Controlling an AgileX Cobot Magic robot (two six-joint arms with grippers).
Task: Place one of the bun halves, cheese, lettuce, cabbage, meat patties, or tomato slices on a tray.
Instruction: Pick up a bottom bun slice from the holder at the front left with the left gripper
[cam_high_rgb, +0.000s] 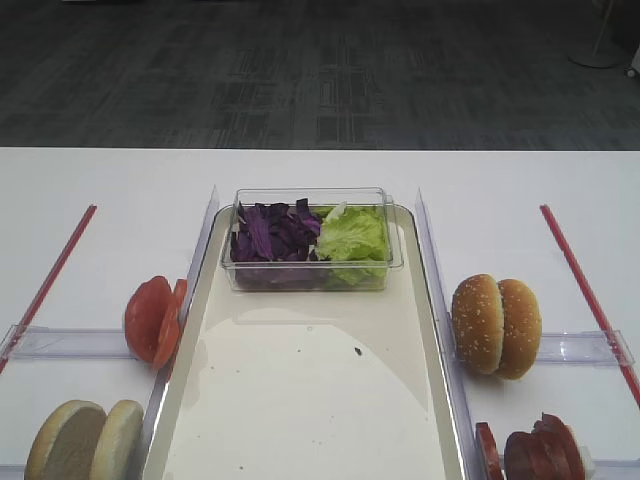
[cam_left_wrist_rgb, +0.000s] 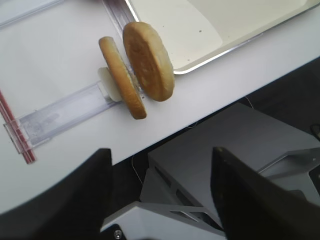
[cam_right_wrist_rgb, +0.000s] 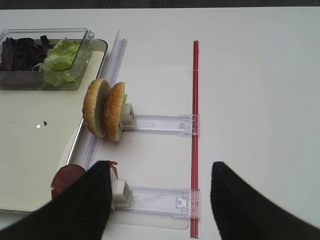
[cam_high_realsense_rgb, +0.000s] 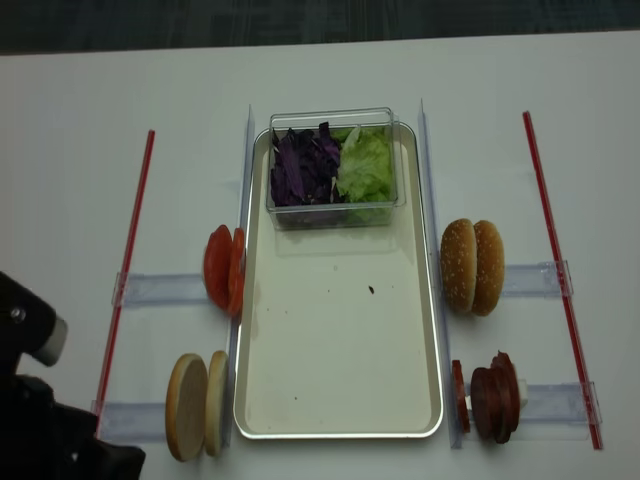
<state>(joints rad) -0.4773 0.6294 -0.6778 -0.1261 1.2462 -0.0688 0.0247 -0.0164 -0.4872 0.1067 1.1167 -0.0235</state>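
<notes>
One cream tray (cam_high_realsense_rgb: 340, 400) lies lengthwise at the middle of the white desk (cam_high_realsense_rgb: 80, 150), its floor bare apart from a dark speck (cam_high_realsense_rgb: 371, 290). One clear tub (cam_high_realsense_rgb: 333, 168) sits across the tray's far end, holding purple cabbage (cam_high_realsense_rgb: 303, 168) on one side and green lettuce (cam_high_realsense_rgb: 366, 165) on the other. Two bun halves (cam_left_wrist_rgb: 135, 70) stand on edge, side by side, in a clear rail (cam_left_wrist_rgb: 60, 117) directly ahead of the left gripper (cam_left_wrist_rgb: 160, 195), beside the tray's near corner. The left gripper hangs beyond the desk edge, above a grey base (cam_left_wrist_rgb: 235, 155), its two dark fingers (cam_left_wrist_rgb: 65, 200) spread apart with nothing between them. Farther ahead of it, by the same long side of the tray, tomato slices (cam_high_realsense_rgb: 224, 270) stand on edge as a tight stack; two can be told apart. The right gripper (cam_right_wrist_rgb: 160, 200) hovers over the desk with its fingers (cam_right_wrist_rgb: 85, 205) likewise spread and empty. Just ahead of its tray-side finger, reddish-brown patties (cam_high_realsense_rgb: 490, 395) stand in another rail; the overhead view shows one standing slightly apart and a close pack of about three, whose exact count cannot be told. Beyond them, two sesame buns (cam_right_wrist_rgb: 105, 110) stand on edge, pressed together. Two red strips (cam_high_realsense_rgb: 125, 280) lie on the desk, one along each outer side, well apart from the tray.
</notes>
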